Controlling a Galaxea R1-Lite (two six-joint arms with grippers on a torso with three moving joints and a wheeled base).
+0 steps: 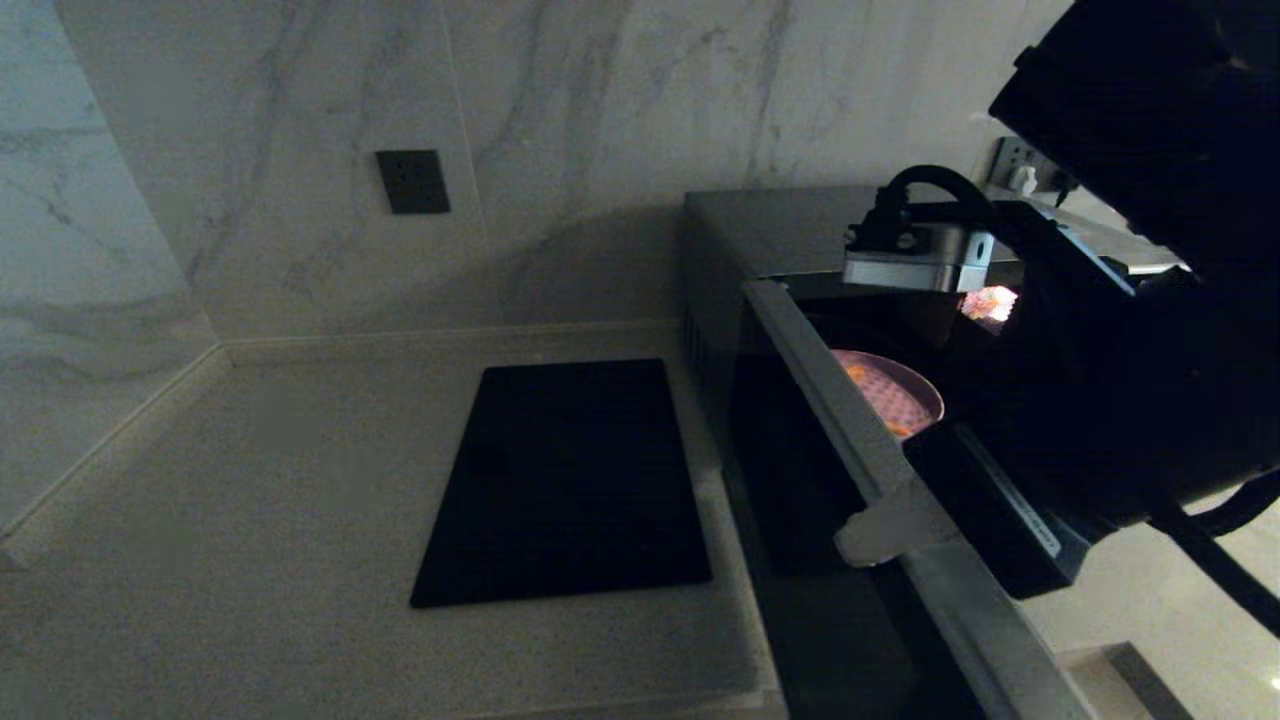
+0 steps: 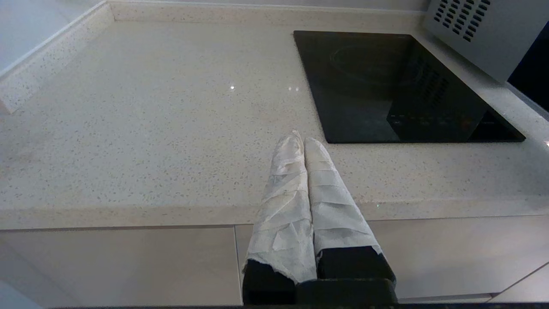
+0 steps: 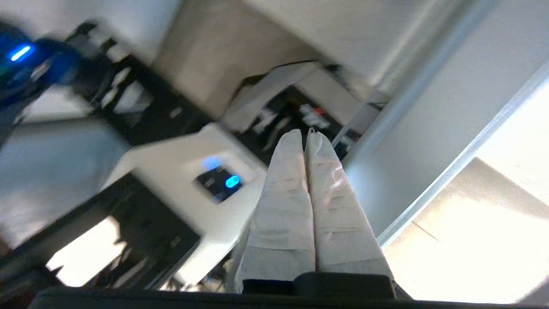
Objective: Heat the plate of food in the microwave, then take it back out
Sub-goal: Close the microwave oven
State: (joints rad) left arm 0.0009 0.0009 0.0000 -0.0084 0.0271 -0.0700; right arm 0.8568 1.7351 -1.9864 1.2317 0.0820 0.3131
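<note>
The bench (image 1: 250,480) fills the lower left of the head view, bare but for a black panel (image 1: 565,485) at centre. Right of it the microwave (image 1: 760,240) stands with its door (image 1: 860,430) open. The plate of food (image 1: 900,395) sits inside, centre right: probably light, stiff and smooth, best taken by its rim. The door edge crowds the way out.

The right gripper (image 3: 305,137) has its fingers clenched on nothing; the left gripper (image 2: 300,139), parked over the bench edge, likewise.

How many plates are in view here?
1: the plate lies inside the microwave, seen past its open door, partly hidden by the right arm. No others show; the arm may hide more.
</note>
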